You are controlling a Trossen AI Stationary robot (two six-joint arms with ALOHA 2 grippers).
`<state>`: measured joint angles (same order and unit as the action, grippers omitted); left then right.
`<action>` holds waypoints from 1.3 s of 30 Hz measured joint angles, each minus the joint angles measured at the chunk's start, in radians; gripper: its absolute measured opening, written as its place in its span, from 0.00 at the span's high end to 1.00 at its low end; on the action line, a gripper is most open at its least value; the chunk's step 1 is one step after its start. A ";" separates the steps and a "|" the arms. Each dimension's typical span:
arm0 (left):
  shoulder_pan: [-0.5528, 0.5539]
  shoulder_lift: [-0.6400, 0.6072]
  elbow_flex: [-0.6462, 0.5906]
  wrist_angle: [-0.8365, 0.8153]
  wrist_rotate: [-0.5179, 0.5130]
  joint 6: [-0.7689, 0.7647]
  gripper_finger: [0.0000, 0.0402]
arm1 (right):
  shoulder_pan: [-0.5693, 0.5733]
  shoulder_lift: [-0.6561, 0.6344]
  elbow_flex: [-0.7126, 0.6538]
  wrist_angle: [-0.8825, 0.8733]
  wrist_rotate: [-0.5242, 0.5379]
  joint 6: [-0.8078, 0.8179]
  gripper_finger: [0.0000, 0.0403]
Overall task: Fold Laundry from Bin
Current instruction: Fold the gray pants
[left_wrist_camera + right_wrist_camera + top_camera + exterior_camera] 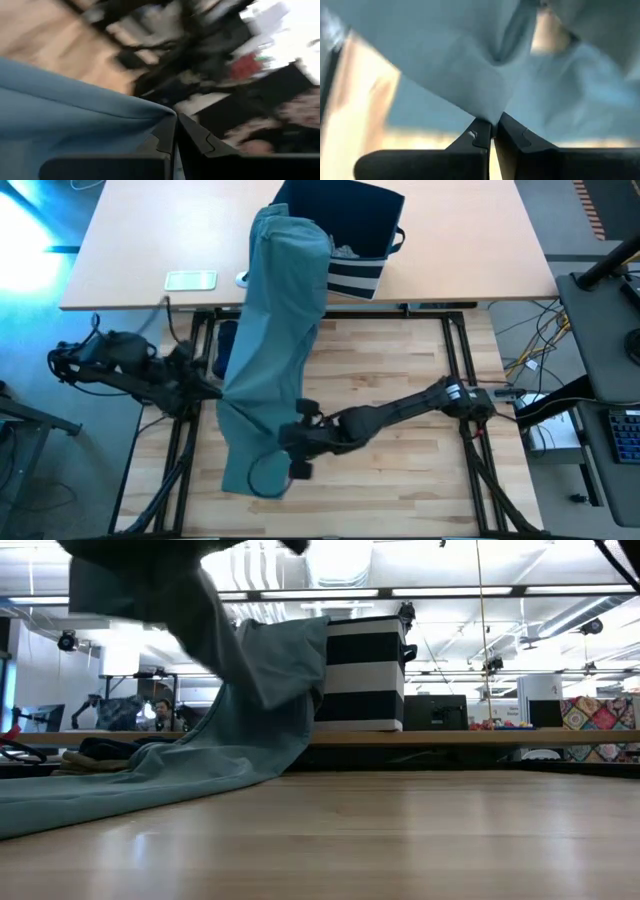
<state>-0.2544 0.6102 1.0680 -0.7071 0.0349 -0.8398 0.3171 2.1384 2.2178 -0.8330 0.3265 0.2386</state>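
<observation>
Both grippers pinch the large teal-green cloth garment (275,350): the right gripper (494,131) on a fold, the left gripper (176,131) on an edge. Draw it fully from the striped navy fabric bin (350,230), keeping it taut.

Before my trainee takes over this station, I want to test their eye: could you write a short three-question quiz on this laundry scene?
1. True or false: the large teal-green cloth garment trails from the boxy navy-blue fabric bin with white stripes down across the wooden table.
2. Which gripper pinches the garment near its lower end in the high view? A) left gripper B) right gripper
3. Fill in: the small white flat device lies on the ____ desk.

Key: 1 true. 2 B, fingers shut on cloth. 3 far, pale one, beside the bin.
</observation>
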 joint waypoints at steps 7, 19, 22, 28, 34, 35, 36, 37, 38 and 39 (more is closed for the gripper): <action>0.000 0.050 -0.110 -0.086 -0.053 0.056 1.00 | 0.057 -0.005 0.130 -0.194 -0.230 0.234 0.98; 0.000 0.207 -0.470 -0.020 -0.006 0.041 1.00 | 0.154 0.108 0.131 0.030 -0.251 0.558 0.98; 0.000 0.231 -0.505 -0.018 -0.005 0.053 1.00 | 0.155 0.151 0.130 0.097 -0.243 0.581 0.98; 0.000 0.255 -0.490 -0.104 0.001 0.046 1.00 | 0.137 0.197 0.131 0.150 -0.222 0.611 0.98; 0.000 0.255 -0.410 -0.256 -0.075 0.069 1.00 | 0.134 0.205 0.130 0.163 -0.177 0.580 0.98; 0.000 0.260 -0.409 -0.256 -0.111 0.066 1.00 | 0.132 0.214 0.129 0.163 -0.159 0.575 0.98; 0.000 0.267 -0.412 -0.249 -0.151 0.060 1.00 | 0.128 0.229 0.129 0.163 -0.153 0.573 0.98; 0.000 0.275 -0.420 -0.235 -0.185 0.051 1.00 | 0.121 0.246 0.129 0.164 -0.152 0.575 0.98; 0.000 0.283 -0.431 -0.224 -0.205 0.041 1.00 | 0.116 0.259 0.127 0.160 -0.152 0.579 0.98; 0.000 0.294 -0.442 -0.213 -0.210 0.036 0.99 | 0.111 0.278 0.126 0.154 -0.151 0.581 0.98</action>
<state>-0.2543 0.9042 0.6263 -0.9202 -0.1747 -0.8037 0.4276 2.4167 2.3440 -0.6792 0.1753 0.8198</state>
